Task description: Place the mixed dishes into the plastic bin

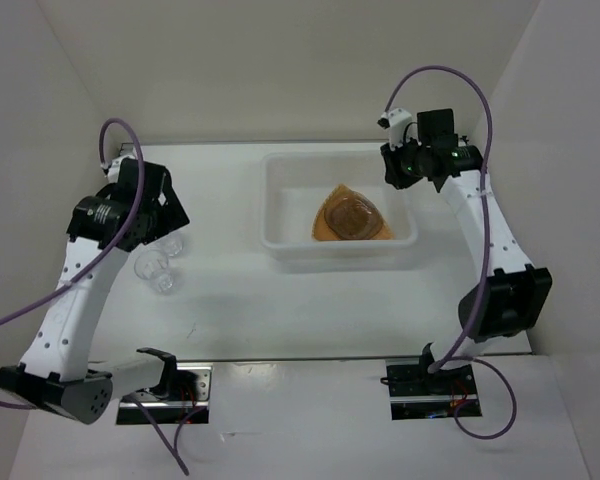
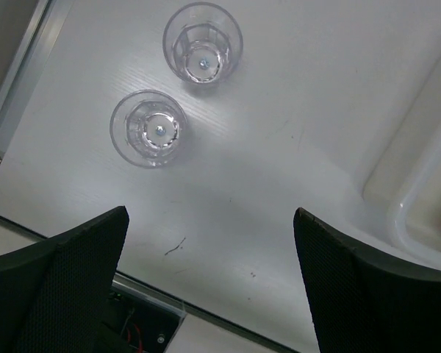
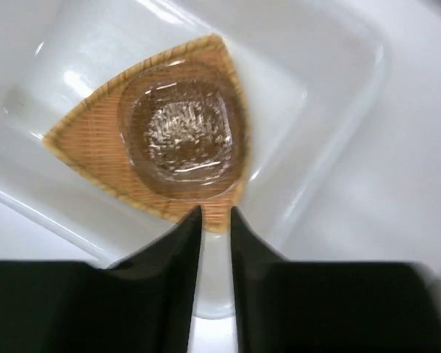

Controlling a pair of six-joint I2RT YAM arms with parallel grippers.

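The translucent white plastic bin point(image 1: 276, 214) stands mid-table. Inside it lies the orange-tan woven fan-shaped plate point(image 1: 327, 226) with a translucent grey speckled plate point(image 1: 353, 213) on top; I cannot tell if two are stacked. Both show in the right wrist view: woven plate point(image 3: 88, 143), grey plate point(image 3: 182, 136). My right gripper point(image 3: 215, 211) hovers over the bin's right side point(image 1: 395, 178), jaws nearly together and empty. Two clear ribbed cups point(image 1: 152, 263) point(image 1: 166, 283) stand upright on the table to the left of the bin, also in the left wrist view point(image 2: 203, 50) point(image 2: 148, 129). My left gripper point(image 2: 209, 215) is open and empty above the table near them point(image 1: 170, 235).
The bin's rounded corner rim point(image 2: 415, 220) is at the right of the left wrist view. White walls enclose the table at the back and on both sides. The arm bases and their cables sit along the near edge.
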